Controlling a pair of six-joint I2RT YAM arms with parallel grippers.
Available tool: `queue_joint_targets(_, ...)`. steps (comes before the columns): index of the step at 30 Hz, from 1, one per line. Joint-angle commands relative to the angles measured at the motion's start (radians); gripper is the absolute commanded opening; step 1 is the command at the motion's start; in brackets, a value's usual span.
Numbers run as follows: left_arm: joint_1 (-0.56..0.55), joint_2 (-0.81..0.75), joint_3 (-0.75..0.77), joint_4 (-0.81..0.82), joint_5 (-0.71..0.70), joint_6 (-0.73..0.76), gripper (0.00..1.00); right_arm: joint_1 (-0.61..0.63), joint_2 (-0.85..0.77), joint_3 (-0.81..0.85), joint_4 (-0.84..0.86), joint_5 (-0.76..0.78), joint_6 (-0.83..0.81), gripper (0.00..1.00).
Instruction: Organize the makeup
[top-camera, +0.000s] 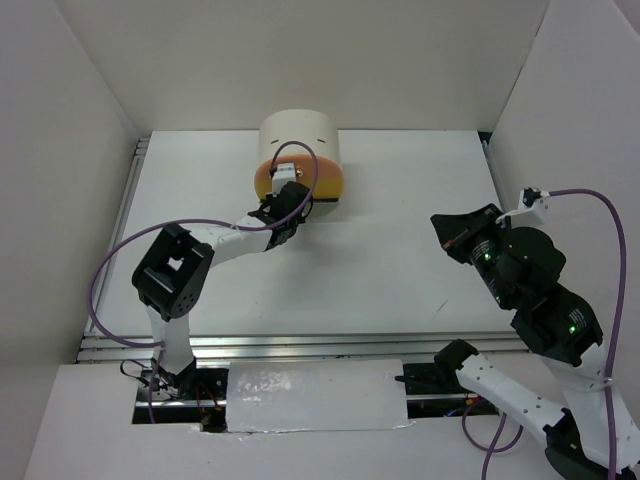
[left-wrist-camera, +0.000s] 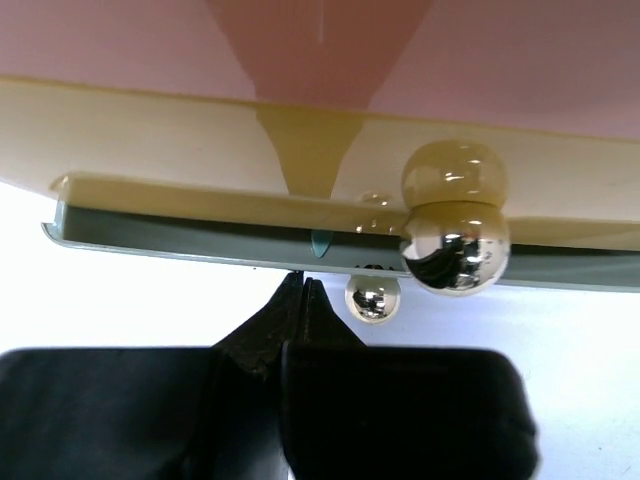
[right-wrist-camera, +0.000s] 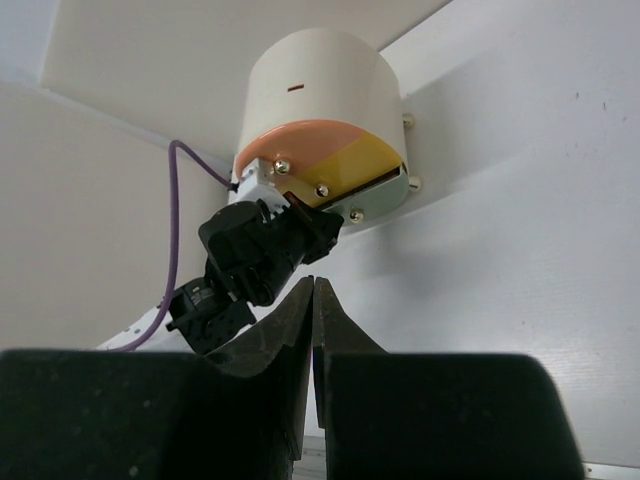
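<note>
No loose makeup shows on the table. A small teal bit (left-wrist-camera: 320, 243) shows inside the narrow gap of the grey drawer (left-wrist-camera: 150, 232); I cannot tell what it is. The cream drum box (top-camera: 300, 135) stands at the back centre and also shows in the right wrist view (right-wrist-camera: 310, 100). My left gripper (top-camera: 288, 205) is shut and empty, with its tips (left-wrist-camera: 303, 282) right at the lower edge of the grey drawer, left of a gold knob (left-wrist-camera: 455, 240). My right gripper (top-camera: 447, 226) is shut and empty, held above the right side of the table, its tips (right-wrist-camera: 314, 284) pointing toward the box.
The orange (right-wrist-camera: 300, 145), yellow (right-wrist-camera: 360, 165) and grey drawer fronts carry small gold knobs. White walls stand close on the left, back and right. A purple cable (top-camera: 110, 280) loops off the left arm. A metal rail (top-camera: 300, 345) runs along the near table edge.
</note>
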Motion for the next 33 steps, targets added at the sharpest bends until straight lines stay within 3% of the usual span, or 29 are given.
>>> queue_joint_targets(1, 0.008, -0.014, 0.005, 0.097, 0.001, 0.049, 0.00, 0.005, 0.014, 0.017, 0.061, 0.007, -0.014, 0.09)
queue_joint_targets(5, 0.008, -0.029, -0.029, 0.174, -0.009, 0.103, 0.00, 0.005, 0.016, 0.009, 0.073, 0.000, -0.019, 0.09)
queue_joint_targets(10, 0.015, 0.011, 0.012, 0.159, -0.020, 0.152, 0.00, 0.005, 0.016, 0.005, 0.078, -0.007, -0.020, 0.09)
queue_joint_targets(33, 0.028, 0.002, 0.035, 0.134, 0.023, 0.144, 0.00, 0.005, 0.021, 0.020, 0.076, -0.022, -0.019, 0.09)
